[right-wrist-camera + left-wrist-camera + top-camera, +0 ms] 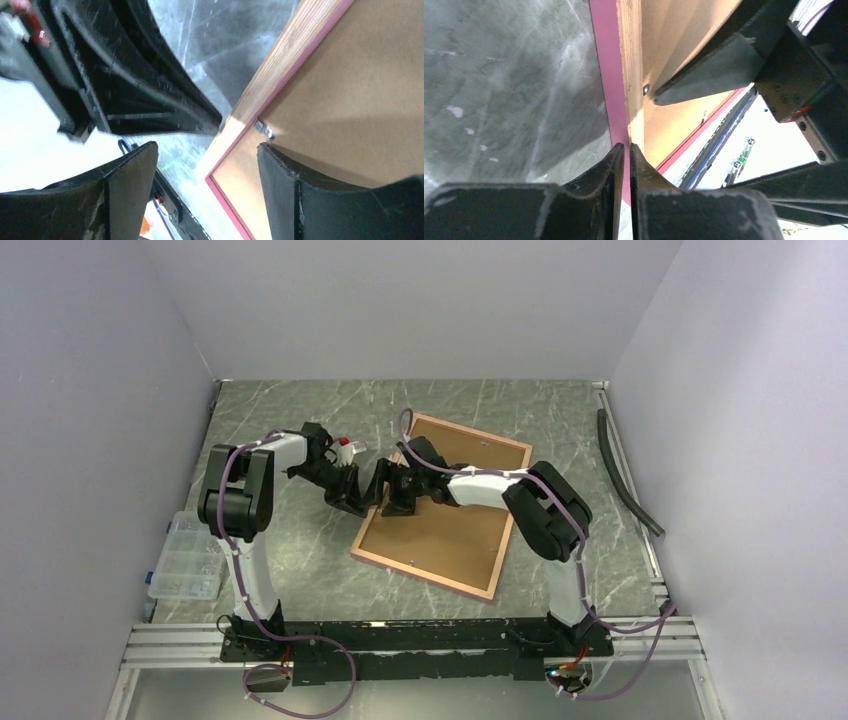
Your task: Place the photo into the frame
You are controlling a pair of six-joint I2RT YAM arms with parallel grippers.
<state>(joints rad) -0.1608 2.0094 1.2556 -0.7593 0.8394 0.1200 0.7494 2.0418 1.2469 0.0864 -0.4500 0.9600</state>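
The frame (472,431) lies back side up on the table, its pink side (609,75) and wood-brown rim (280,55) in both wrist views. The plain brown backing board (450,530) fills it, so the photo is hidden. My left gripper (352,505) is shut, its tips (627,146) against the frame's left edge with only a sliver between them. My right gripper (395,505) is open astride that same left rim (206,146). One of its fingers hangs over the backing board (360,90), the other over the table. A small metal clip (264,129) sits on the rim just ahead.
A clear plastic parts box (187,555) stands at the table's left edge. A black hose (625,470) lies along the right side. Grey walls close in on three sides, and the mounting rail (400,640) runs along the near edge.
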